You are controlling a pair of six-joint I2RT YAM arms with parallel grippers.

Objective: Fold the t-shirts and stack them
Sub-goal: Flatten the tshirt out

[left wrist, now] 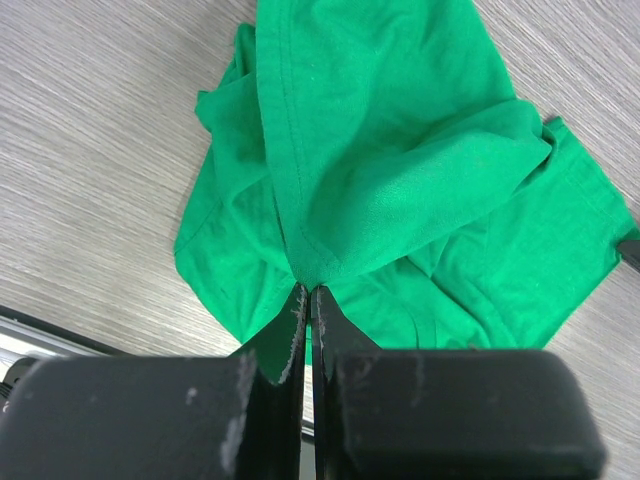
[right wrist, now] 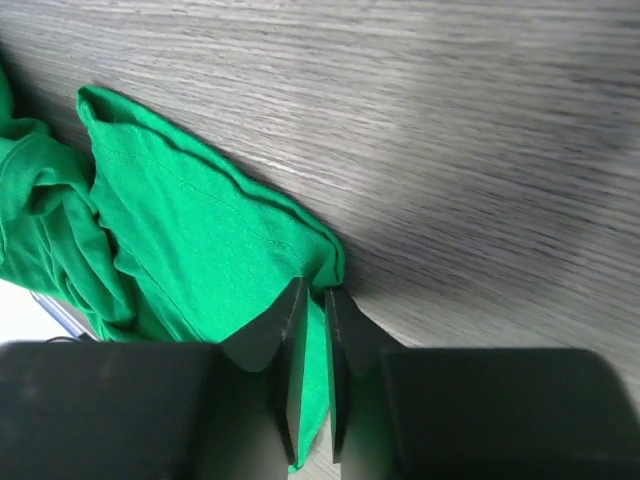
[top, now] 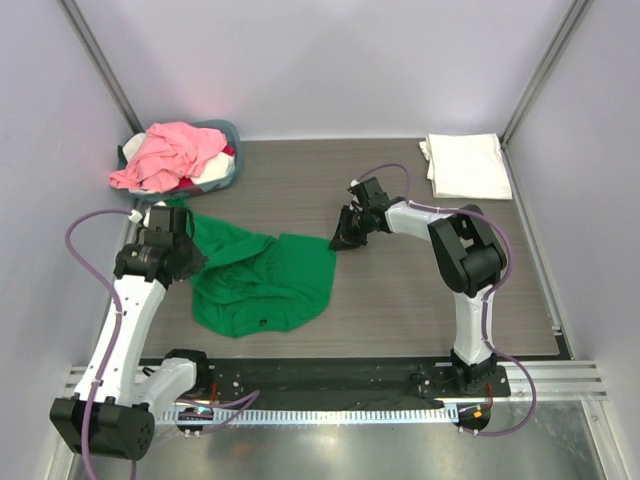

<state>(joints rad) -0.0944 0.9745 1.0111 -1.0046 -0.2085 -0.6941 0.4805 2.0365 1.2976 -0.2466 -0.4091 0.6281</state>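
Jaws on both sides stand narrow, pinching cloth: left gripper point(left wrist: 308, 292) on a fold, right gripper point(right wrist: 315, 292) on a hem corner of the green t-shirt point(top: 265, 280), which lies crumpled just nearside of the basket point(top: 228, 132). It looks light and limp, so it is best held by its hems.

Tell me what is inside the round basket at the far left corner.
A crumpled pink t-shirt heaped on top, with white cloth and red cloth showing beneath. Anything deeper in the basket is covered.

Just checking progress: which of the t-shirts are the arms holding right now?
The green t-shirt, crumpled mid-table, pinched in the left fingers and right fingers. The white one lies folded far right; the pink one sits in the basket.
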